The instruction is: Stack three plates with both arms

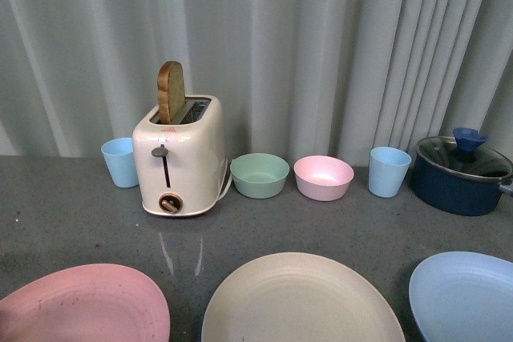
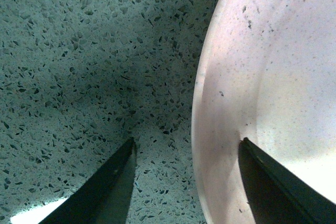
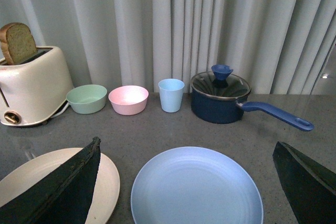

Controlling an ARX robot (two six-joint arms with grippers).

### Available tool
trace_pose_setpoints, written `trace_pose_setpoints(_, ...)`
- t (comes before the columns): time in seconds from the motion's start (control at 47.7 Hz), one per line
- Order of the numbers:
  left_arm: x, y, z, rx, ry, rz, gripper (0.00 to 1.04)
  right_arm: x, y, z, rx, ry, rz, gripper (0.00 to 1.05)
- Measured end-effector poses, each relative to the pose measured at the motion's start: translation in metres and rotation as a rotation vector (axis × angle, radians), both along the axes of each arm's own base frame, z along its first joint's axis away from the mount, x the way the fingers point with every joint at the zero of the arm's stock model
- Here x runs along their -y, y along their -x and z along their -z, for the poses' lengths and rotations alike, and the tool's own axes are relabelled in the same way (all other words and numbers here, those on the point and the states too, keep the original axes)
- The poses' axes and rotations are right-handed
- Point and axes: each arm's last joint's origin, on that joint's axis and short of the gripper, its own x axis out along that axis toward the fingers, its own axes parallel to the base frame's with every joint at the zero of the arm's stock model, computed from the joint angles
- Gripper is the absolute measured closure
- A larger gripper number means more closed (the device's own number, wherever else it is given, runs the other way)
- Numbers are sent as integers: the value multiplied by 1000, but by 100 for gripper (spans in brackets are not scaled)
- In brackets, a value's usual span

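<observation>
Three lie unstacked: pink plate [image 1: 80, 306], cream plate [image 1: 300, 302], blue plate [image 1: 465, 294]. The left gripper [image 2: 187, 141] gapes wide astride the pink rim; the right gripper [image 3: 186, 142] gapes wide over the blue.

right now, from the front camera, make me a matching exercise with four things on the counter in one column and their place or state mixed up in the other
Things
1. pink plate
2. light blue plate
3. toaster
4. blue pot

Place or state
a. slice of bread standing up out of it
b. near row, far left
c. back row, far right, glass lid on
d. near row, far right

Pairs: 1-b, 2-d, 3-a, 4-c
</observation>
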Motion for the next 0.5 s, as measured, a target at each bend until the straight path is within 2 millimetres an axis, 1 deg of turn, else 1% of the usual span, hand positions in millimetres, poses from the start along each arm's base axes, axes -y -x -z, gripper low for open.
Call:
trace_pose_setpoints(0.063, 1, 0, 0, 0, 4, 3, 55, 0, 0, 0, 0, 0, 0, 7)
trace_pose_setpoints(0.084, 1, 0, 0, 1, 9, 6, 61, 0, 0, 0, 0, 0, 0, 7)
trace_pose_setpoints(0.168, 3, 0, 0, -1, 14, 10, 71, 0, 0, 0, 0, 0, 0, 7)
trace_pose_setpoints(0.273, 4, 0, -1, 1, 35, 9, 88, 0, 0, 0, 0, 0, 0, 7)
trace_pose_setpoints(0.357, 5, 0, -3, -2, 62, -2, 97, 0, 0, 0, 0, 0, 0, 7)
trace_pose_setpoints(0.399, 4, 0, -4, -4, 73, -8, 99, 0, 0, 0, 0, 0, 0, 7)
trace_pose_setpoints(0.503, 4, -1, -7, -8, 92, -15, 100, 0, 0, 0, 0, 0, 0, 7)
